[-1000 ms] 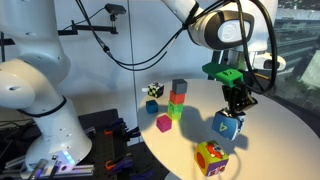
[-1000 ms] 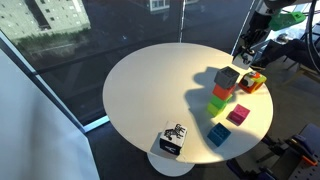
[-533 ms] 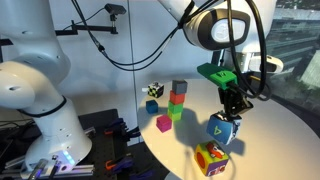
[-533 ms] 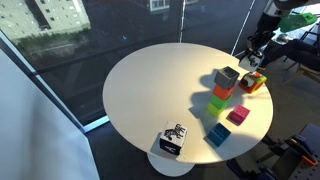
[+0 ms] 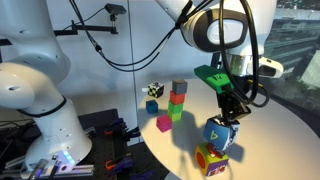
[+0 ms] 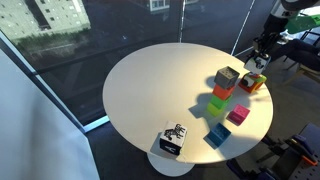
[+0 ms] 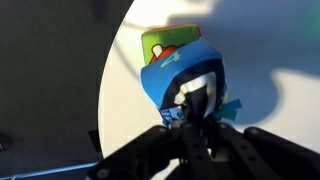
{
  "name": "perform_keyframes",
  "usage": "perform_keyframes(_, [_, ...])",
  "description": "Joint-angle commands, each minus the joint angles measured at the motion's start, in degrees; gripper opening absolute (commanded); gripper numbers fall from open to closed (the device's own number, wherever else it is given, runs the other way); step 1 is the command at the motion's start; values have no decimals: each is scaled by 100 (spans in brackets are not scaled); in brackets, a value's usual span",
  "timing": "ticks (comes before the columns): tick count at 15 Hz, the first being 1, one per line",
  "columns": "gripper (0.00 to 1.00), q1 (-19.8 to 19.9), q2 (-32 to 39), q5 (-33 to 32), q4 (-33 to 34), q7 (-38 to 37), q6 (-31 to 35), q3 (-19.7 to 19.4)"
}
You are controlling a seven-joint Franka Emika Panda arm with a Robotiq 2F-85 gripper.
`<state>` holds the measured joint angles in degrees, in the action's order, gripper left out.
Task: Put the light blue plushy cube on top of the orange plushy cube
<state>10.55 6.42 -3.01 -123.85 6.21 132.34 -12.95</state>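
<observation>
Gripper (image 5: 229,118) clamps light blue plushy cube (image 5: 219,136) over orange plushy cube (image 5: 211,161)

no words, numbers or brand names clear enough to read in any view. just a pale mark on the front of the light blue plushy cube (image 5: 219,134), too small and blurry to make out. black and white squiggles on the small patterned cube (image 6: 173,141) at the counter (image 6: 140,90) edge, not clear as letters. colour patches on the orange plushy cube (image 5: 210,160), nothing to read there either.
</observation>
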Motion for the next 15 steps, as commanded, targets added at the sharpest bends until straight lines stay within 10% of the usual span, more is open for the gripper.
perform_keyframes(1, [7, 96, -175, -55, -168, -89, -43, 0])
perform_keyframes(15, [7, 215, -115, 135, -489, 22, 465, -31])
